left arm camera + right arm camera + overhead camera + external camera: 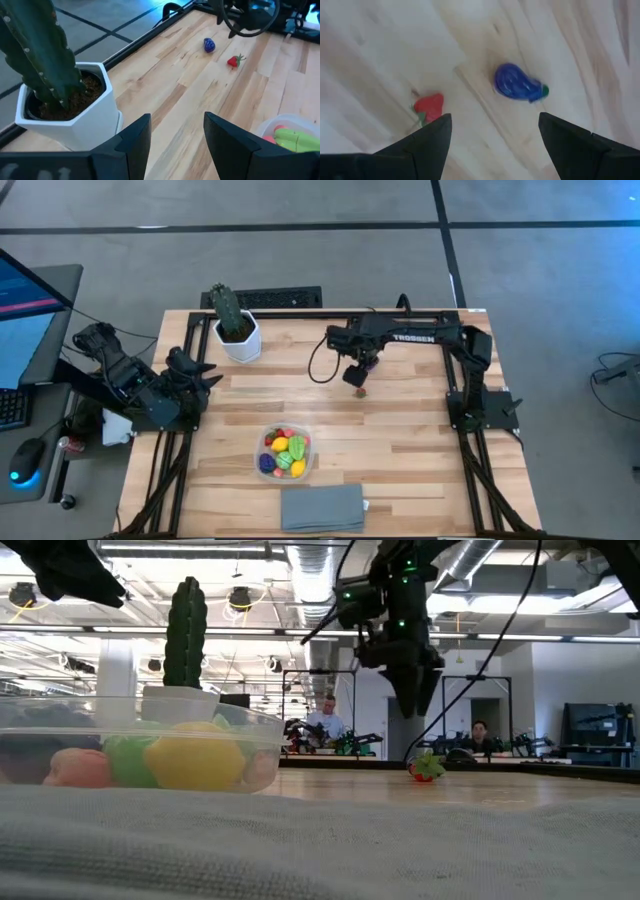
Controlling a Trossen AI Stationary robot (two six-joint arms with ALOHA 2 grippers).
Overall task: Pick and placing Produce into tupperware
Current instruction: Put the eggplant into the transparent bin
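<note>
Nearest you, a folded grey cloth [322, 508] lies at the table's front edge, and just behind it sits the tupperware [285, 453] with produce inside: you can count roughly nine pieces, yellow, green, red, orange and purple, though they crowd together too tightly for a sure count. Farther back, right of centre, your right gripper [492, 131] hangs above the wood with its fingers spread apart and nothing between them. Two loose pieces lie on the table beneath it: one red strawberry [429, 106] close beside one fingertip, and one blue-purple eggplant [518, 83] a little beyond the gap between the fingers. Your left gripper [176, 131] waits at the far left, fingers apart and empty, just beside the single cactus [228, 310] in its white pot [240, 341].
</note>
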